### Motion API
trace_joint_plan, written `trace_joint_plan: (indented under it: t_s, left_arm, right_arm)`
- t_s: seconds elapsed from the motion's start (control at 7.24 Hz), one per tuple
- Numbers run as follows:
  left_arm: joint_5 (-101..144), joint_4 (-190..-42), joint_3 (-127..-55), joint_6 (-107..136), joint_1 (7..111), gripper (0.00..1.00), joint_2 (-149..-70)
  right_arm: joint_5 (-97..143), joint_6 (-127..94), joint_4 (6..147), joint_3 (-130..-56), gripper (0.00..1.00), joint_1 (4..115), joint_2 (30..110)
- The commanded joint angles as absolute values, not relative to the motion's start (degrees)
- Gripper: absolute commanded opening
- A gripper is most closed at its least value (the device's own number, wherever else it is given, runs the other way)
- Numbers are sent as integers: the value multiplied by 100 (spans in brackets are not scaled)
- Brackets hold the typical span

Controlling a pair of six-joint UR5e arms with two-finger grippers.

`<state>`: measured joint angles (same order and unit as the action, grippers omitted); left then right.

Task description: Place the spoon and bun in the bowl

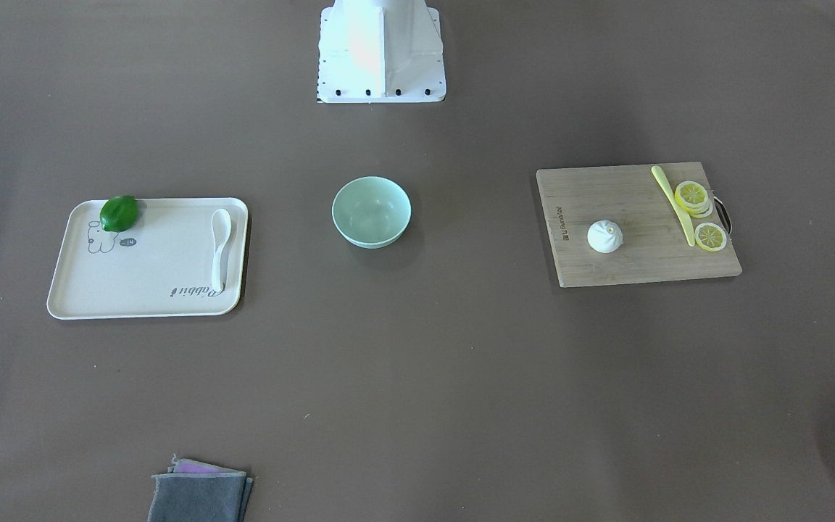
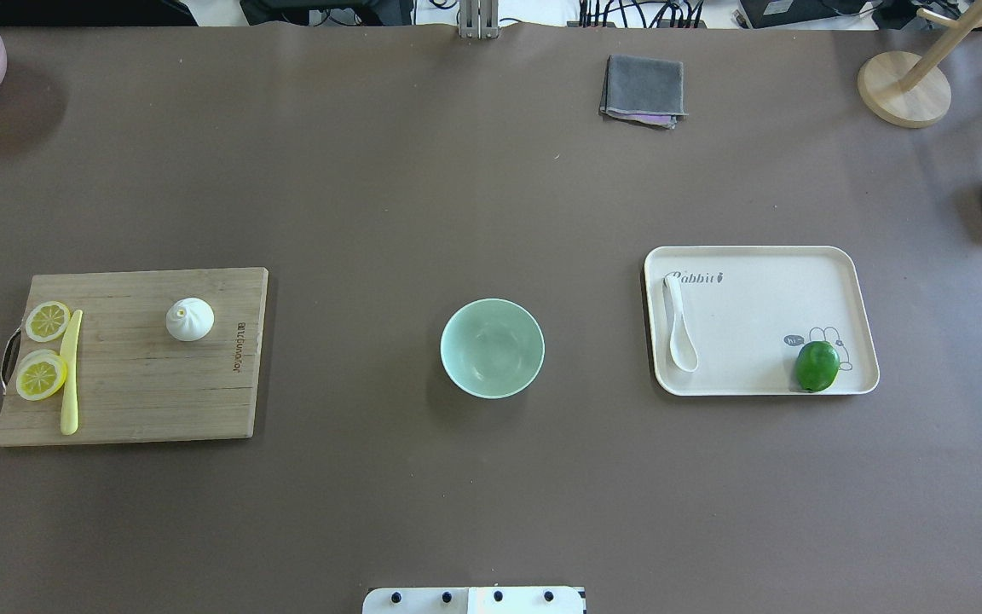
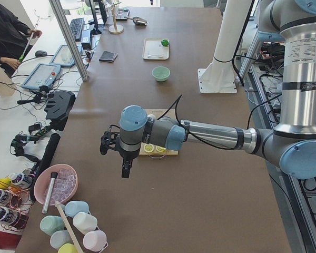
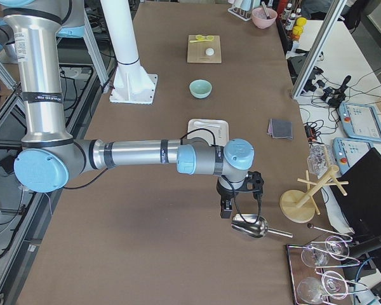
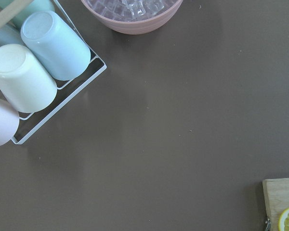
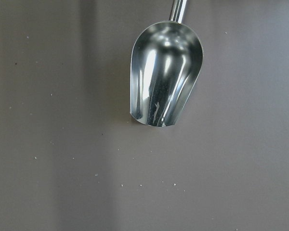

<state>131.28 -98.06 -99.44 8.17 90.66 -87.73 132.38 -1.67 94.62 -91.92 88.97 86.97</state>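
Overhead exterior view, task not yet begun. The bowl [image 2: 492,347] stands empty at the table's centre. The bun [image 2: 190,319] sits on the wooden cutting board [image 2: 141,384] on the robot's left. Lemon slices [image 2: 41,375] and a thin yellow knife [image 2: 71,371] lie at the board's outer end, apart from the bun. The spoon [image 2: 679,328] lies on the cream tray [image 2: 755,315] on the robot's right, along the tray edge nearest the bowl, with its scoop toward the robot. A lime [image 2: 817,366] occupies the opposite near corner of the tray. Both transfers remain to be done.

Side views show the arms parked at the table's two ends. The left gripper [image 3: 125,173] hangs above bare table beyond the board's outer end, toward a pink bowl [image 5: 132,14] and a rack of cups [image 5: 29,72]. The bun is well apart from it, across the board. The right gripper [image 4: 227,210] hangs high above the table near a metal scoop [image 6: 166,77], past the tray's outer edge and well apart from the spoon. Neither wrist view shows any fingers, so how far either gripper is open cannot be told. Nothing appears to be carried by either one. By this layout, the left arm is the nearer one to the bun and the right arm to the spoon.
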Motion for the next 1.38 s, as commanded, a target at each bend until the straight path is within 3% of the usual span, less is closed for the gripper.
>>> trace_joint_plan:
  t_s: [0.0, 0.69, 1.24]
  left_arm:
    - [13140, -9791, -9967, 817, 9062, 98, -8780]
    - [13140, -9791, -9949, 817, 9062, 98, -8780]
    - [13418, -9879, -10212, 809, 9027, 98, -9016]
  right_arm:
    - [13245, -167, 9457, -9193, 100, 8895, 8710]
    - [13236, -167, 9457, -9202, 100, 8895, 8692]
    - [13430, -193, 9431, -9676, 100, 8799, 8561]
